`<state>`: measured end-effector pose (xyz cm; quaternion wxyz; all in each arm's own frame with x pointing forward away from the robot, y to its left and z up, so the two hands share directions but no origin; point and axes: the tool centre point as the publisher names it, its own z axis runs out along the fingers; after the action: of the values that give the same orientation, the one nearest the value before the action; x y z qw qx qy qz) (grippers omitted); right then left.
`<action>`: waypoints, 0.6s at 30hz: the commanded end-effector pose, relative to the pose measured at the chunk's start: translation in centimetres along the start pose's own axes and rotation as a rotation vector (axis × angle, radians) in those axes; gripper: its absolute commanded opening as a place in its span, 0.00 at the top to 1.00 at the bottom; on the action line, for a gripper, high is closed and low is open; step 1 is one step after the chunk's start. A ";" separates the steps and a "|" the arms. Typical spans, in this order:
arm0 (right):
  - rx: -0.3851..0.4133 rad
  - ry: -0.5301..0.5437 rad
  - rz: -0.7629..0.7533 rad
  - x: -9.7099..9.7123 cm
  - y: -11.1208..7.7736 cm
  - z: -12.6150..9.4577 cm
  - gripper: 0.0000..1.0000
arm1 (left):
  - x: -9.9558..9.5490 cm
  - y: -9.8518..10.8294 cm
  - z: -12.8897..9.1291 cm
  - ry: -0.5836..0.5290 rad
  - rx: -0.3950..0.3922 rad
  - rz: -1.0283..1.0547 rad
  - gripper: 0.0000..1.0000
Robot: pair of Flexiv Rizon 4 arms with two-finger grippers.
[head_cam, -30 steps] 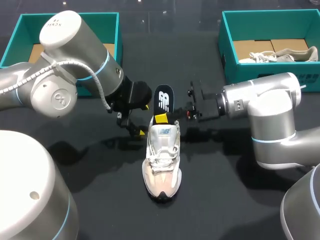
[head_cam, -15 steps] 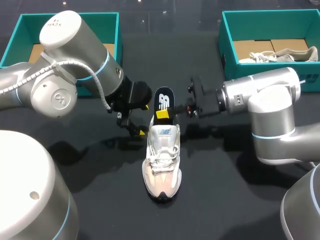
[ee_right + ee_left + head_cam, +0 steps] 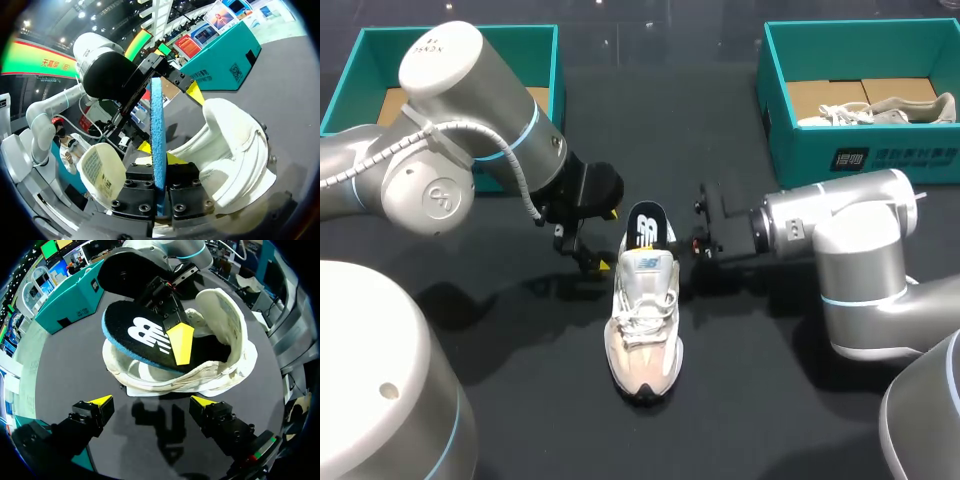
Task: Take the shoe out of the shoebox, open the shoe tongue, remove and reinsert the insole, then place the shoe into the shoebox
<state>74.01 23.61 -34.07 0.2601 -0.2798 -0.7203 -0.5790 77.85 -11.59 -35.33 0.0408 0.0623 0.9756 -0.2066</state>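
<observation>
A white and beige shoe [image 3: 642,320] lies on the black table, heel toward the far side. A black insole [image 3: 645,225] with a white logo and blue underside sticks up out of its heel opening. My right gripper [image 3: 682,243] is shut on the insole; the right wrist view shows the insole's blue edge [image 3: 157,125] clamped between the right gripper [image 3: 159,167] fingers, the shoe [image 3: 235,150] just beside it. My left gripper [image 3: 606,240] stands open at the heel's left. In the left wrist view the left gripper [image 3: 151,402] is apart from the shoe [image 3: 220,370] and insole [image 3: 140,335].
A teal shoebox [image 3: 360,70] stands at the back left behind my left arm. Another teal shoebox [image 3: 850,155] at the back right holds a second pale shoe [image 3: 885,108]. Bare black table [image 3: 770,400] lies in front of the shoe.
My right gripper has come down toward the shoe with the insole, so the insole now stands lower in the heel opening. The left arm and shoe have not moved.
</observation>
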 end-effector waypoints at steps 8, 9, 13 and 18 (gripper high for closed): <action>-0.004 -0.007 -0.031 0.4 0.6 0.4 0.67 | 0.1 0.0 0.0 -0.002 -0.003 0.000 0.00; 0.000 -0.010 -0.035 0.4 0.8 0.4 0.67 | 0.1 0.0 0.0 -0.002 -0.003 0.000 0.00; 0.008 -0.017 -0.054 0.5 1.4 0.3 0.67 | 0.1 0.0 0.0 -0.002 -0.003 0.000 0.00; 0.012 -0.024 -0.085 0.8 2.3 0.2 0.68 | 0.1 0.0 0.0 -0.002 -0.003 0.000 0.00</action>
<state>74.98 24.17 -32.38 0.2296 -0.2541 -0.7348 -0.5855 77.85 -11.60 -35.33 0.0408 0.0623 0.9756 -0.2066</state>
